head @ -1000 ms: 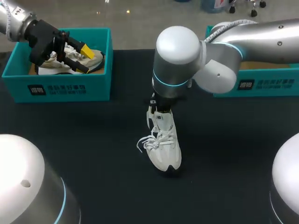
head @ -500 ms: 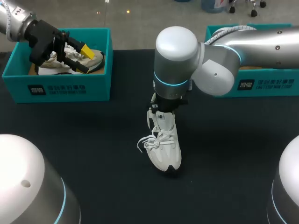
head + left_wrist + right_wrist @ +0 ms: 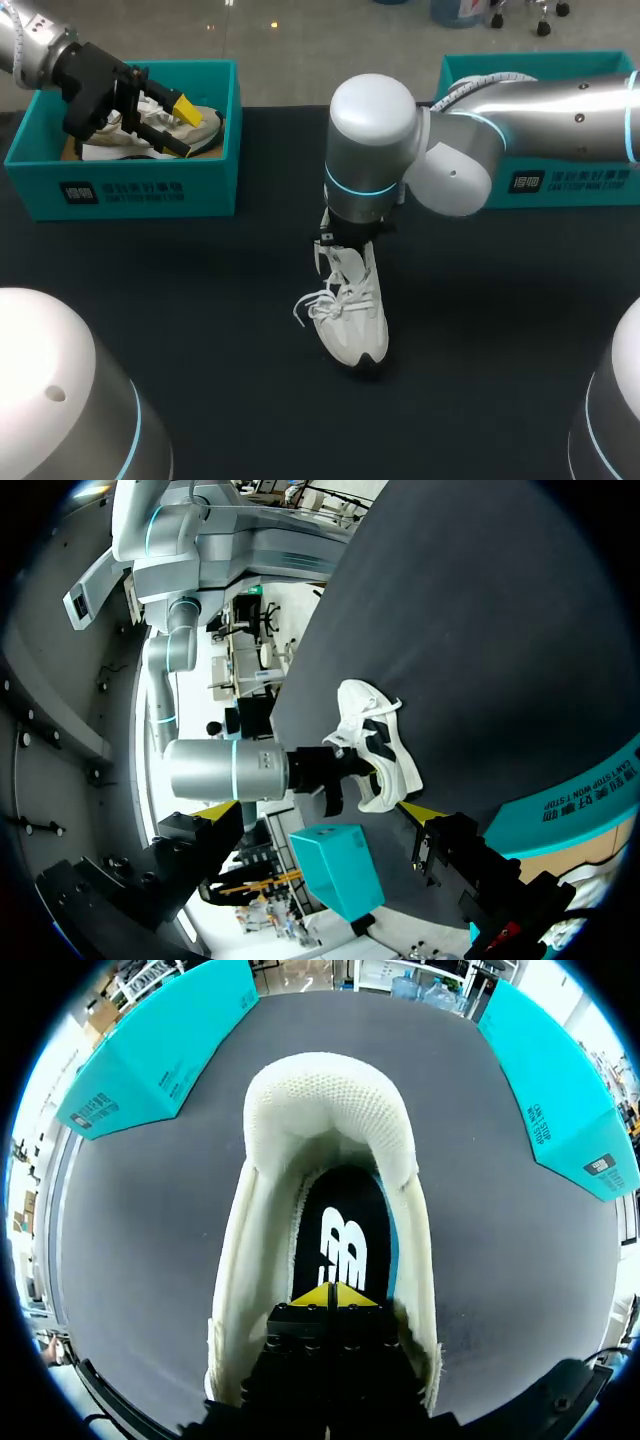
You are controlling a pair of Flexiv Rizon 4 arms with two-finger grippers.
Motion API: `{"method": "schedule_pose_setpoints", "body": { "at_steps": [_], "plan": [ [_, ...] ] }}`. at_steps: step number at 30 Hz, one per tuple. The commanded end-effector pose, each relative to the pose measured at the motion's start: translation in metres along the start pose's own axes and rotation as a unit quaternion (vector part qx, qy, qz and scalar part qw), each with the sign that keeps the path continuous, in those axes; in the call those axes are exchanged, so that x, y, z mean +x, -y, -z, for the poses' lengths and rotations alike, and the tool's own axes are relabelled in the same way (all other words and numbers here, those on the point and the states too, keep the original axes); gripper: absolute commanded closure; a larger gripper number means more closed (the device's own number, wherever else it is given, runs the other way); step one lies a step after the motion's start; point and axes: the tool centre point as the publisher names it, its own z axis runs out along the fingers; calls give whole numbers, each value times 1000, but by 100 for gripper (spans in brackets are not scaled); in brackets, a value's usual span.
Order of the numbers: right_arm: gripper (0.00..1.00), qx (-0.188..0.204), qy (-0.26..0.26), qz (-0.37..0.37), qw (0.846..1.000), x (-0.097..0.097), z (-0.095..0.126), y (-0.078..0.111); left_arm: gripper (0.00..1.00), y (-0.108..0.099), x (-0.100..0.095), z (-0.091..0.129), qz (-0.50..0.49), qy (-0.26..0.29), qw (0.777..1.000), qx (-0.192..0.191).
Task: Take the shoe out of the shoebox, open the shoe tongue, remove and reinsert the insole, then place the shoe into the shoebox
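Item: white sneaker (image 3: 350, 315), standing upright on its sole on the black table (image 3: 200, 300), toe toward the robot and heel away from it, outside both boxes. Its loosened laces (image 3: 312, 305) spill onto the table off the sneaker's left flank. Interior, seen from the right wrist: a black insole (image 3: 340, 1230) with a white mark lies flat in the sneaker's bed, and the cream mesh heel collar rises behind it ahead of the fingers. Right gripper (image 3: 328, 1295): poised directly over the sneaker's heel end and reaching down into its opening. The two yellow tips are pressed together just above the insole toward its middle, with nothing visible between them, and contact with the insole cannot be told. Left gripper (image 3: 178, 130): well apart from the sneaker, away to its far left, with fingers spread wide and grasping nothing. It hangs over the teal left shoebox (image 3: 150, 185), which sits beyond the sneaker on its left. A second, cream-and-white shoe (image 3: 205, 130) lies inside that box beneath the spread fingers. Teal right shoebox (image 3: 540, 180): beyond the sneaker on its right, partly hidden behind the right arm (image 3: 520, 95). Its contents cannot be made out.
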Motion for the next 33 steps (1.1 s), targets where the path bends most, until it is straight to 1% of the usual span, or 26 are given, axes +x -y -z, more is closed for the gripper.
{"method": "schedule_pose_setpoints", "body": {
  "at_steps": [1, 4, 8, 10, 13, 21, 26, 27, 30, 33],
  "plan": [
    [100, -26, 12, -5, 1000, -5, 20, -6, 0, 0, 0, 1, 0, -1, 1000, 1],
    [100, -55, 20, -6, 998, -7, 26, -15, 0, 0, 0, 1, 0, -1, 1000, 1],
    [100, -81, 51, 2, 995, -12, 20, -22, 0, 0, 0, 1, 0, -1, 1000, 1],
    [100, -84, 60, 8, 995, -13, 13, -24, 0, 0, 0, 1, 0, -1, 1000, 1],
    [100, -88, 54, 5, 995, -13, 6, -25, 0, 0, 0, 1, 0, -1, 1000, 1],
    [100, -67, 33, 14, 997, -3, -16, -25, 0, 0, 0, 1, 0, -1, 1000, 1],
    [100, -47, 23, 24, 998, 3, -23, -22, 0, 0, 0, 1, 0, -1, 1000, 1],
    [100, -42, 18, 26, 999, 4, -23, -21, 0, 0, 0, 1, 0, -1, 1000, 1],
    [100, -28, 8, 27, 999, 6, -13, -24, 0, 0, 0, 1, 0, -1, 1000, 1],
    [100, -20, 12, 29, 999, 5, 6, -30, 0, 0, 0, 1, 0, -1, 1000, 1]
  ]
}}
